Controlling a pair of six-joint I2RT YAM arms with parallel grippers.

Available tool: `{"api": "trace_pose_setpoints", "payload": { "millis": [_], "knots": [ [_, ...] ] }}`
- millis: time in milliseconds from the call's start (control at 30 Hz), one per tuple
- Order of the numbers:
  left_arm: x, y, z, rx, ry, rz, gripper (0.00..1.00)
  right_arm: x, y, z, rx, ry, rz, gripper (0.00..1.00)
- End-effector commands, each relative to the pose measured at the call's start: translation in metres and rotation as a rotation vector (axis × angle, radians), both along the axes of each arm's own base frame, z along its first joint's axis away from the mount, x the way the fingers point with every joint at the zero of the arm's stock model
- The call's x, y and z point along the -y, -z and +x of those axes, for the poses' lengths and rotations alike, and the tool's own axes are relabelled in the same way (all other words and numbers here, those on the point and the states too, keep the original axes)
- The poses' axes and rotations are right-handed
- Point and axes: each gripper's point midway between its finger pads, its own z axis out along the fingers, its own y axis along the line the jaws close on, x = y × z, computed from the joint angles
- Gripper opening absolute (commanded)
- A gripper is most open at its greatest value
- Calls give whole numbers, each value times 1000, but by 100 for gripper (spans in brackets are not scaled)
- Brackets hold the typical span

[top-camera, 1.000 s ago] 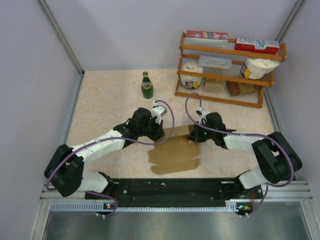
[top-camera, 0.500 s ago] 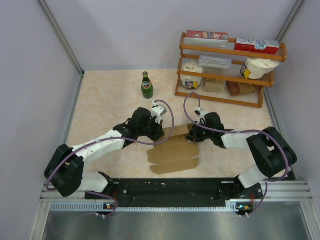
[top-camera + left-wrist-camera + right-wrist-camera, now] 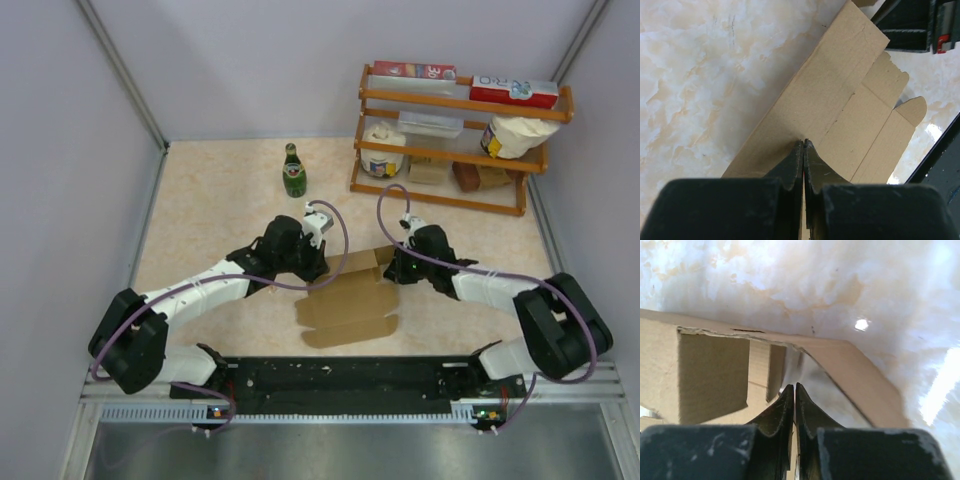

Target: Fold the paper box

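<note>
At the near middle of the surface (image 3: 200,215), just ahead of the arm bases, the paper box (image 3: 345,305) lies as a mostly flat brown sheet, its far long panel tilted up between the two arms. Over the last second the right tool (image 3: 397,268) has nudged in toward the sheet's right end and drawn back a little, and the short flap there now stands more upright than it did. I judge that a first side wall is starting to form, though nothing is tucked or locked yet. The right tool's fingers are pressed together, tips low against that raised card, with no card seen between them. The left tool (image 3: 316,266) has not moved: its fingers are pressed together, tips resting on the far panel, seemingly pinning it. A green bottle (image 3: 293,171) stands well apart on the far side, and a stocked wooden rack (image 3: 440,199) sits far right; neither crowds the fold. The tighter limit is two arms working close over one small sheet.
</note>
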Motion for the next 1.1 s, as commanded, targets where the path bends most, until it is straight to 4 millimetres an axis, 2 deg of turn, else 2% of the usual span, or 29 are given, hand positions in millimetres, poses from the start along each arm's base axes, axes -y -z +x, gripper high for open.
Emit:
{"api": "trace_pose_setpoints", "payload": {
  "millis": [0, 333, 567, 1067],
  "knots": [
    [-1, -3, -2, 10, -4, -15, 0, 26, -30, 12, 84, 104, -92, 4],
    [0, -9, -1, 17, 0, -21, 0, 7, -67, 12, 144, 44, 29, 5],
    [-1, -10, -2, 17, -5, -22, 0, -10, -73, 14, 156, 7, 121, 5],
    [3, -10, -2, 9, 2, -34, 0, -25, -72, 14, 125, -32, 232, 4]
  ]
}}
